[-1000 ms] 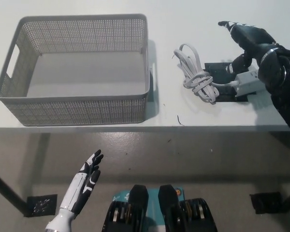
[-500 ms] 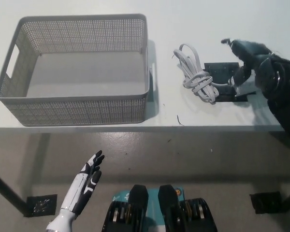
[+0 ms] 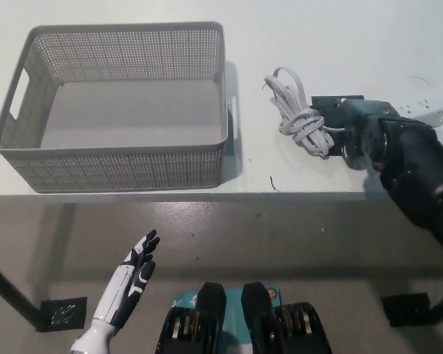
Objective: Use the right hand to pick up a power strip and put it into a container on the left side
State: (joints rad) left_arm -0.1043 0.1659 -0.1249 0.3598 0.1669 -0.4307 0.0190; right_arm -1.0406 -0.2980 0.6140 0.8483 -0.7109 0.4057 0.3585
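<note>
Reaching over the power strip beside the basket

The black right hand (image 3: 358,133) lies low over the white power strip (image 3: 332,103) on the white counter (image 3: 295,44), covering most of the strip's body, so that only its far edge and a corner show past the hand. Whether the hand has closed on the strip or merely rests on it cannot be told, since the fingers are hidden under the wrist and forearm. A bundled white cable (image 3: 299,118) sits just beside the hand, on the side toward the basket, its loops touching a flat dark patch on the counter. The strip's white multi-socket end (image 3: 424,110) lies on the far side of the hand from the basket, at the counter's right.

The grey mesh basket (image 3: 118,166), with a slot handle in each end wall, stands on the counter well apart from the strip, its right wall near the cable bundle. Nothing lies inside it.

The white left hand (image 3: 133,273) hangs below the counter's front edge, under the basket, open with its fingers spread and holding nothing
</note>
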